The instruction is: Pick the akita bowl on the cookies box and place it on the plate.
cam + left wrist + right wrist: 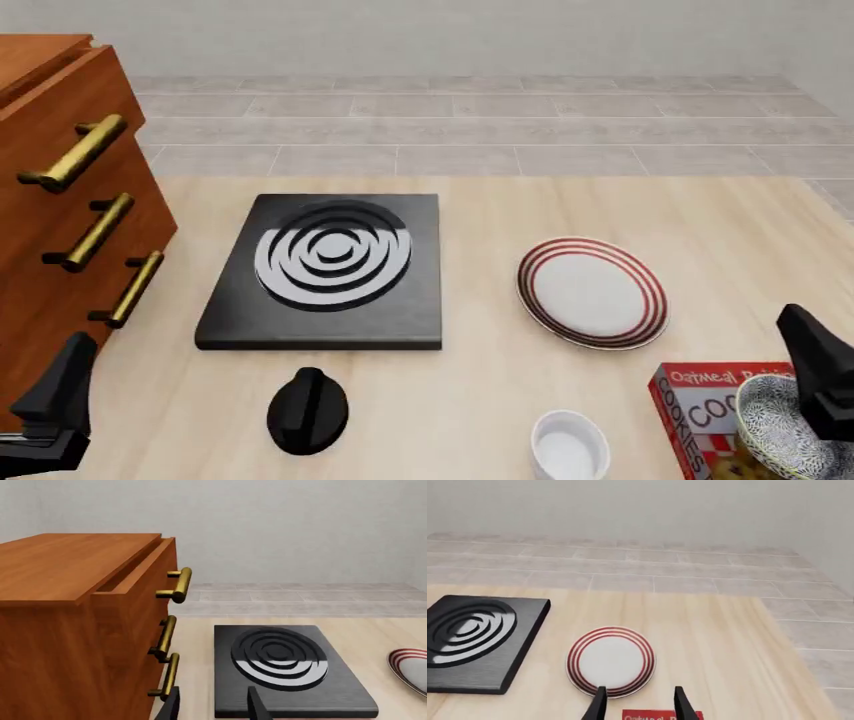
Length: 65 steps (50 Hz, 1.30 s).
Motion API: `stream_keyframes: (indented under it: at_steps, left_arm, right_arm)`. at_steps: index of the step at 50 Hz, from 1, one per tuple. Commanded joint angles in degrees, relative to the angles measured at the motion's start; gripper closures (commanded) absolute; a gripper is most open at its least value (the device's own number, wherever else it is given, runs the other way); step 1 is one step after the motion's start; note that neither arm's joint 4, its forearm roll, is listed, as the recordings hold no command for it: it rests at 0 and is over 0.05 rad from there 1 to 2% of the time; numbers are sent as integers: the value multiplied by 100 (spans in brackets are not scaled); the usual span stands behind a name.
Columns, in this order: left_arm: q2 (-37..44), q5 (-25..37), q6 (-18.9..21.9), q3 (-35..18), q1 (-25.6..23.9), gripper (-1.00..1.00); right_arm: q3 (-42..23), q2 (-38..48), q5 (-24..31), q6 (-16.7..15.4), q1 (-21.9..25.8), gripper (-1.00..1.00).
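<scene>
One broad pale wooden table (534,200) carries everything, with bare board between the items and a tiled floor beyond its far edge. The tall orange-brown wooden drawer cabinet with brass handles (54,200) stands at the left edge, cut off by the frame. Just beside it lies the flat black stove slab with a silver-ringed burner (327,265), and near that, the black oval knob (307,410). The round white plate with red rim rings (591,292) sits well apart from the stove, with open wood all around it. The red rectangular cookies box with white lettering (701,405) lies at the near right corner, partly cropped. On it rests the small dark akita bowl with fine white speckles (781,430), tilted, its far side hidden by the right gripper (638,705). A small plain white bowl (571,445) stands just beside the box. The right gripper's fingers are spread apart and empty above the box. The left gripper (213,707) is likewise parted, holding nothing, near the cabinet.
</scene>
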Motion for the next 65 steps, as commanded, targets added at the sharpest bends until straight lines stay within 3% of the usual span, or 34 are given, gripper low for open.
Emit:
stream_keyframes:
  at_steps: [1,3,7,31,40,59,65]
  left_arm:
    - [0,0,0,0,0,-100]
    - [0,0,0,0,0,-100]
    - [0,0,0,0,0,-100]
    - [0,0,0,0,0,-100]
    - [0,0,0,0,0,-100]
    - [0,0,0,0,0,-100]
    - [0,0,0,0,0,-100]
  right_arm:
    - [-339,267,517,57,-8,-100]
    - [-312,259,574,-57,-16,-100]
    - [-338,316,748,65,-121,-100]
    - [-270,264,1413,-1,-330,-100]
    - [-159,450,1260,-98,-267,-100]
    - [67,759,915,119,-202,-100]
    - [147,633,1080,209,-167,-100]
